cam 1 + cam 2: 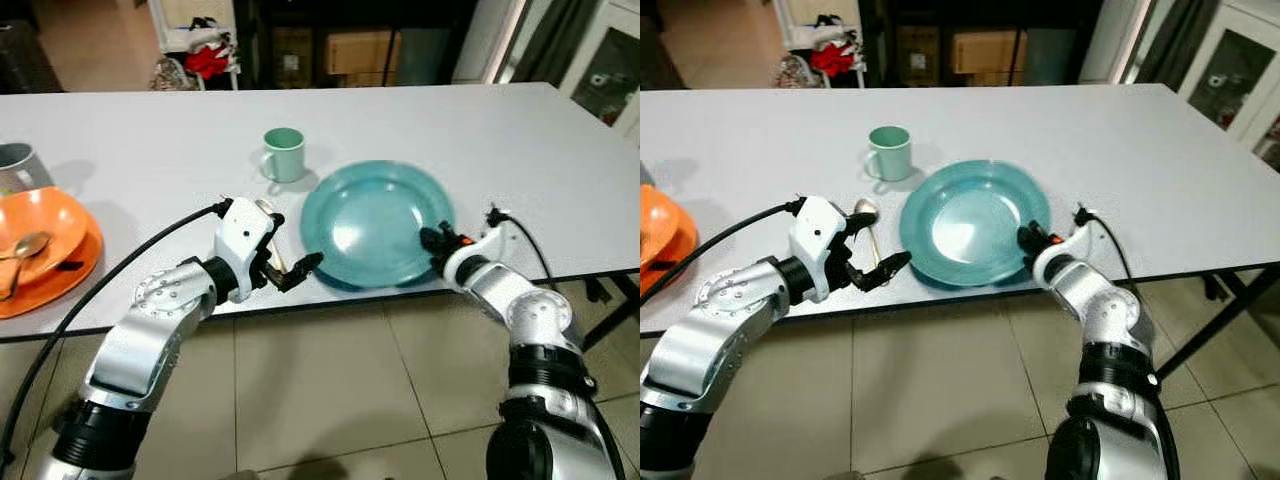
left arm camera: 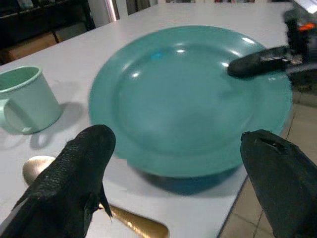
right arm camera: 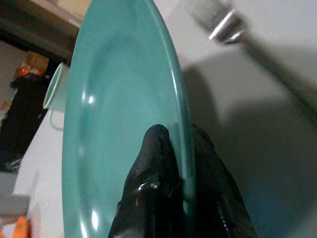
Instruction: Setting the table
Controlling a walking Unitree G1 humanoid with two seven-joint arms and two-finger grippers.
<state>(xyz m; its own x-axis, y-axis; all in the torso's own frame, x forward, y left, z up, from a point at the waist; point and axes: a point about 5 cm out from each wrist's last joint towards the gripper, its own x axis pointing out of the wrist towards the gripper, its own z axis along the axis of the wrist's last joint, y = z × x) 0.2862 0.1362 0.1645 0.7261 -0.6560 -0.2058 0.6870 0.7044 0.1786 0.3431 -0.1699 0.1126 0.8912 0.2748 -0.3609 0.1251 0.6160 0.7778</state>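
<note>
Right gripper (image 1: 437, 240) is pinched on the plate (image 1: 375, 222) rim at the near table (image 1: 500, 130) edge, probably to slide or square it. Left gripper (image 1: 290, 272) is spread, empty, just off the plate's opposite side, the spoon (image 1: 867, 225) beneath its fingers and the mug (image 1: 283, 153) beyond. Plate overhangs the edge slightly; open tabletop lies beyond the right gripper.

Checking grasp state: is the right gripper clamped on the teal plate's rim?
Yes, in the right wrist view the right gripper has one black finger on each side of the teal plate rim.
</note>
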